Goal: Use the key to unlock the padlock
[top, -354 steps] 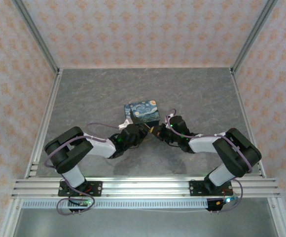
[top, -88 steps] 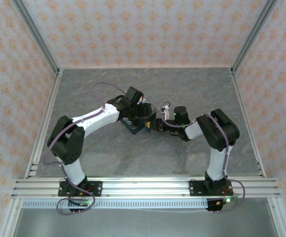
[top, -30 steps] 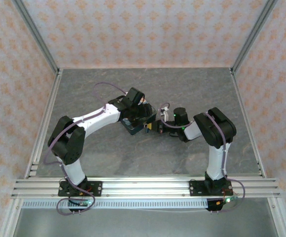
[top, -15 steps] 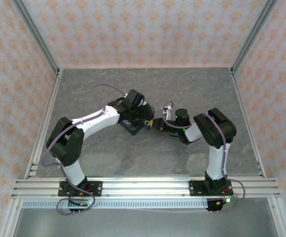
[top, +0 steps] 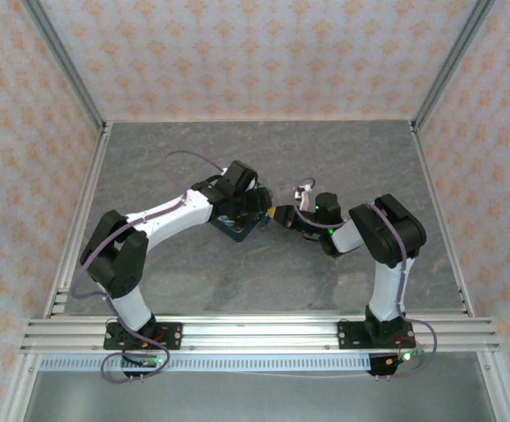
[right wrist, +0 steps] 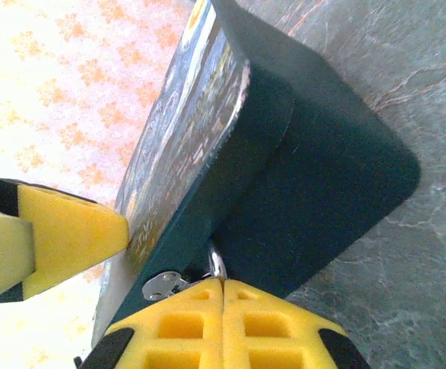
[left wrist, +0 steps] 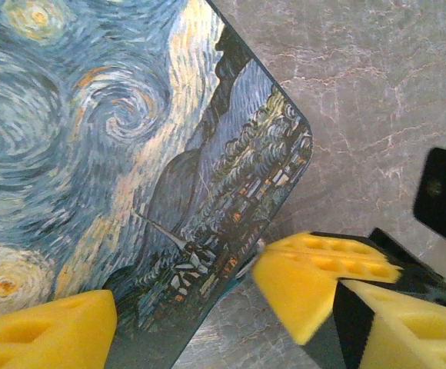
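Note:
The starry-night box (top: 236,227) lies mid-table, with a dark teal side (right wrist: 315,154) and a printed lid (left wrist: 131,154). At its seam, next to a small metal hasp plate (right wrist: 160,284), a silvery shackle (right wrist: 218,265) sticks out from between the pads of my right gripper (right wrist: 223,283). That gripper is shut on it. The padlock's teal body and the key are hidden. My left gripper (left wrist: 223,327) hangs open over the box corner, and one of its fingers (right wrist: 69,231) rests against the lid. The right gripper's pads (left wrist: 315,269) sit just off the box edge.
Grey stone-patterned table (top: 176,158) inside a metal frame, with patterned walls on three sides. Both arms meet at the box, my right gripper (top: 275,215) coming from the right and my left gripper (top: 248,207) from above left. Free table lies all around them.
Over the last second my right gripper has crept slightly farther along the box corner, staying shut. The left arm and the box have shifted a little leftward.

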Available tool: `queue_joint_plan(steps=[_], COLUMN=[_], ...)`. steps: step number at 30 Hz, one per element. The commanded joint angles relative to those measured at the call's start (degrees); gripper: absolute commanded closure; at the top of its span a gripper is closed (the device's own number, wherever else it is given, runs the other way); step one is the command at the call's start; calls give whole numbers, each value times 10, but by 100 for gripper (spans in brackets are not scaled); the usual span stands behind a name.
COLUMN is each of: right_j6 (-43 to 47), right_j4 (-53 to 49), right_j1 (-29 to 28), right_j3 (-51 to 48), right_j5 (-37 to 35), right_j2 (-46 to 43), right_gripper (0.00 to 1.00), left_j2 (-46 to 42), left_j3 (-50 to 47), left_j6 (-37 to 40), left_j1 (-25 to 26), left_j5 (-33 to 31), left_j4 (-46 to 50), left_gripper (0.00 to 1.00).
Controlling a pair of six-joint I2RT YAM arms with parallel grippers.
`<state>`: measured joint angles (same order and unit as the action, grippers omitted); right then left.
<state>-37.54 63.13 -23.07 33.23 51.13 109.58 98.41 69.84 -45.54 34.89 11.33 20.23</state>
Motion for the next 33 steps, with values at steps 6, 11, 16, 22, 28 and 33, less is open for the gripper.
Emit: queue_joint_plan(steps=[6, 11, 16, 22, 28, 33], right_j6=[70, 82, 139, 171, 167, 160], right_j4=[-176, -309, -477, -611, -670, -735], right_j1=[11, 10, 10, 11, 11, 11], right_j3=[-36, -59, -33, 0, 24, 42], right_j5=[-54, -88, -156, -260, -300, -360], right_j2=[-164, -260, -347, -434, -469, -487], right_gripper=[100, 100, 94, 72, 50, 32], left_j2=[-44, -63, -72, -59, -34, -19], left_j3=[-31, -32, -22, -44, -48, -47], left_j6=[1, 17, 35, 34, 39, 51], left_j1=[-21, -36, -52, -71, -87, -110], left_j5=[-32, -29, -33, 2, 4, 6], left_j4=[18, 8, 22, 4, 2, 2], left_gripper=[22, 21, 19, 19, 19, 19])
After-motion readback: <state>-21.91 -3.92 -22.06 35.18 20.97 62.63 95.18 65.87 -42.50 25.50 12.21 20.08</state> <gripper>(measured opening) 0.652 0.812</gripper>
